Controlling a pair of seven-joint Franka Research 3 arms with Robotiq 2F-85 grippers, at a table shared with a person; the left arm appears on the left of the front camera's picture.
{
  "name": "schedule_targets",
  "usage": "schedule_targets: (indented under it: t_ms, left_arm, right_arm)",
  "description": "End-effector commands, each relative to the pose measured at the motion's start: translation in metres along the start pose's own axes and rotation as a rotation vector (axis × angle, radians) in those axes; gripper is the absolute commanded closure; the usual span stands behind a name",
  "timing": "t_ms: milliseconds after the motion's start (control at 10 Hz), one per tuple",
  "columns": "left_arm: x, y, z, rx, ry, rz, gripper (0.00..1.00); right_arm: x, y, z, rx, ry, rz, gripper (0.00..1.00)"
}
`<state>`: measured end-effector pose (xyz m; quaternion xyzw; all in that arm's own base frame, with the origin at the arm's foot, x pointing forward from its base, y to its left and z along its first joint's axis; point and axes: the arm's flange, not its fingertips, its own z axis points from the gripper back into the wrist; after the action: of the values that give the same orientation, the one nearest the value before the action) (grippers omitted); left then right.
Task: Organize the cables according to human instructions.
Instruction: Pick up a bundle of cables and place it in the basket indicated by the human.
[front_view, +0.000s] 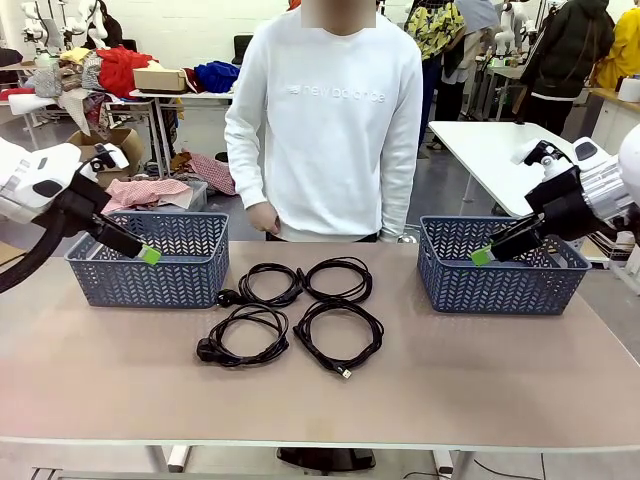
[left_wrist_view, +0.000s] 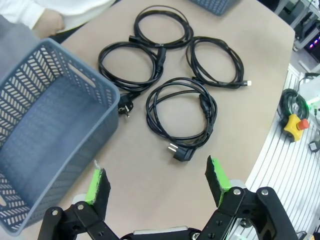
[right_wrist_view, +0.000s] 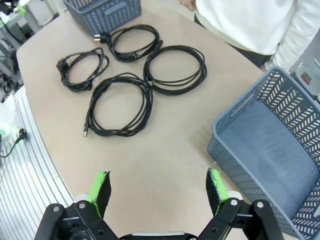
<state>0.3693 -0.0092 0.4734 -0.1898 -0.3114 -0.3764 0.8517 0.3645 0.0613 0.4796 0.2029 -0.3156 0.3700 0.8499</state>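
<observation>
Several black cables lie coiled in a square group mid-table: a back-left coil (front_view: 226, 297), a back-right coil (front_view: 338, 261), a front-left coil with a chunky plug (front_view: 208, 350), and a front-right coil with a silver connector (front_view: 345, 373). My left gripper (front_view: 148, 255) hangs open at the near rim of the left basket (front_view: 150, 275); in its wrist view, my left gripper (left_wrist_view: 156, 171) has a plugged coil (left_wrist_view: 181, 153) just ahead. My right gripper (front_view: 482, 256) is open beside the right basket (front_view: 500, 285). The human (front_view: 335, 120) stands behind the table, hands low.
Both grey-blue baskets look empty inside, the left basket (left_wrist_view: 45, 130) and the right basket (right_wrist_view: 280, 150). My right gripper (right_wrist_view: 158, 181) hovers over bare table, with the silver-tipped coil (right_wrist_view: 85, 133) beyond it. A yellow stop button (left_wrist_view: 295, 125) sits off the table edge.
</observation>
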Motion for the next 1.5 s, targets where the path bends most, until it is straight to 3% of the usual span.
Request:
schedule_targets:
  t_ms: [0, 1400]
  left_arm:
    - [-0.0014, 0.0034, -0.0013, -0.017, -0.017, -0.012, 0.0]
    - [-0.0014, 0.0034, -0.0013, -0.017, -0.017, -0.012, 0.0]
  right_arm:
    - [-0.0001, -0.0021, -0.002, 0.015, -0.01, 0.009, 0.0]
    - [-0.0001, -0.0021, -0.002, 0.015, -0.01, 0.009, 0.0]
